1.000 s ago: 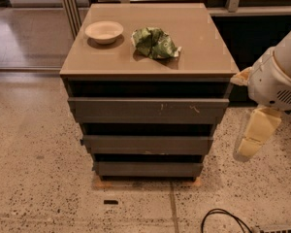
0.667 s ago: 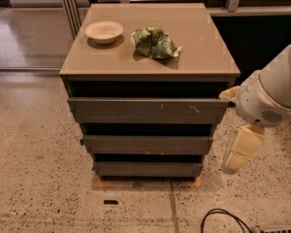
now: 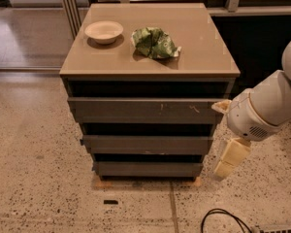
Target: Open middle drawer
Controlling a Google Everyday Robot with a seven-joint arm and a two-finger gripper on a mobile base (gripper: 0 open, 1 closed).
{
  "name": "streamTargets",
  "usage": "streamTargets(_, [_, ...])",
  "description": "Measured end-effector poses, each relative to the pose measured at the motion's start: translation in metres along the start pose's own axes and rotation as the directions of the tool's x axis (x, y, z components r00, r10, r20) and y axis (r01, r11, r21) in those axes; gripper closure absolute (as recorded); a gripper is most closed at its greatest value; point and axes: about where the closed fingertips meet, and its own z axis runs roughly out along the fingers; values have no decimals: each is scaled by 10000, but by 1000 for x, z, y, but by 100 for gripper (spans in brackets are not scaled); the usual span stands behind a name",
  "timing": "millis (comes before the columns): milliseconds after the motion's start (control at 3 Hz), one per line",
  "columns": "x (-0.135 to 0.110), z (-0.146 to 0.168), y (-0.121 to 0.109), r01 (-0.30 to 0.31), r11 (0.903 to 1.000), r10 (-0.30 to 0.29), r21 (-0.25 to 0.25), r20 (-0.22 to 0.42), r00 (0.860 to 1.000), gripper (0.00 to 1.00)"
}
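Note:
The middle drawer (image 3: 148, 143) is the wide, shallow dark-grey front in the middle of the cabinet. It sits closed, with its front roughly in line with the others. Above it is the taller front with white scratches (image 3: 145, 109), and below it the lowest grey front (image 3: 148, 169). My gripper (image 3: 223, 170) hangs pointing down from the white arm (image 3: 266, 108). It is just right of the cabinet's front right corner, at about the height of the two lower drawers, and does not touch any of them.
On the tan cabinet top (image 3: 203, 47) stand a white bowl (image 3: 104, 31) and a crumpled green bag (image 3: 154, 42). A black cable (image 3: 223, 216) and a small dark object (image 3: 110, 202) lie on the speckled floor. Dark panels stand behind on the right.
My arm and gripper have moved left, from out at the right to close beside the cabinet's front right corner. The drawers have not moved.

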Motion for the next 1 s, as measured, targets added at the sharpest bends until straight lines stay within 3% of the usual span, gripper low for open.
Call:
streamTargets(333, [5, 18, 5, -174, 9991, 181, 380, -172, 9997, 0])
streamTargets(667, [19, 79, 16, -461, 9972, 490, 592, -486, 9976, 0])
streamTargets(1000, [20, 135, 13, -945, 9927, 956, 743, -118, 9953, 0])
